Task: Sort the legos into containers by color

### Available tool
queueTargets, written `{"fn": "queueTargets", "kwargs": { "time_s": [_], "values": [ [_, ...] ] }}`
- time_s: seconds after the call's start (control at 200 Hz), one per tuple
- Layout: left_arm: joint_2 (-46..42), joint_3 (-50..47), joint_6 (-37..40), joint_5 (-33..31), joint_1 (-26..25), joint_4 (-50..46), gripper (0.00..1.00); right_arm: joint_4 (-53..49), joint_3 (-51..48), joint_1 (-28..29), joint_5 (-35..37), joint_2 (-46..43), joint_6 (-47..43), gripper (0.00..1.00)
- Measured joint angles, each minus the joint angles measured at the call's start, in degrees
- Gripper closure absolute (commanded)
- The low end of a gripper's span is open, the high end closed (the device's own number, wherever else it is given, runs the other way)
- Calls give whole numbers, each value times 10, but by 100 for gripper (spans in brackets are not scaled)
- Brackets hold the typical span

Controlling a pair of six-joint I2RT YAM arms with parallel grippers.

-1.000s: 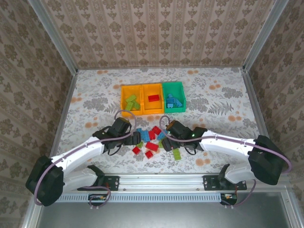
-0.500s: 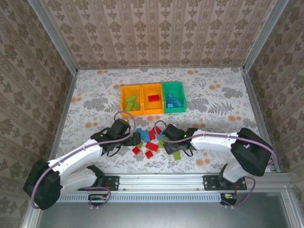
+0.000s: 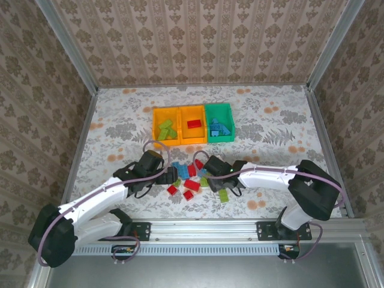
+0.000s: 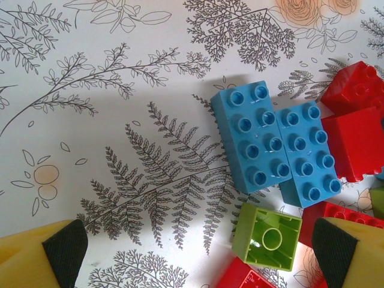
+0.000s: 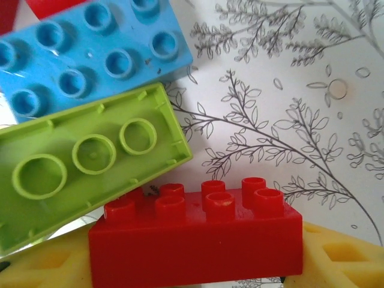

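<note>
Three containers, two orange-yellow bins [image 3: 166,108] and one green bin [image 3: 219,106], stand in a row well beyond both grippers on our flower-printed table [image 3: 270,120], which is walled with patterned wallpaper [image 3: 198,42]. Our left gripper [image 4: 198,249] is spread wide, with two light blue legos [image 4: 252,141] side by side just ahead of it. One red brick [image 5: 198,240] lies between the fingers of our right gripper [image 3: 207,177] — whether pinched, we cannot tell.
</note>
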Motion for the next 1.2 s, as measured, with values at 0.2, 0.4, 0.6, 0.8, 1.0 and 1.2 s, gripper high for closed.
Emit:
{"fn": "queueTargets", "kwargs": {
  "time_s": [0.2,0.4,0.6,0.8,1.0,1.2],
  "values": [
    [-5,-1,8,-2,-4,-2,0,17,4,-14,-5,-115,-1,45],
    [-11,-3,15,-11,-31,-7,0,35,115,-87,-45,-80,5,50],
    [-32,-24,13,-23,-59,-18,0,10,341,-119,-84,111,27,52],
    [-52,-42,1,-31,-81,-27,2,-50,489,-147,-118,261,71,49],
    [-41,-43,-3,-37,-102,-29,5,-86,535,-173,-136,327,111,40],
    [-10,-43,-3,-39,-117,-28,10,-103,557,-174,-139,343,130,28]
  ]
}}
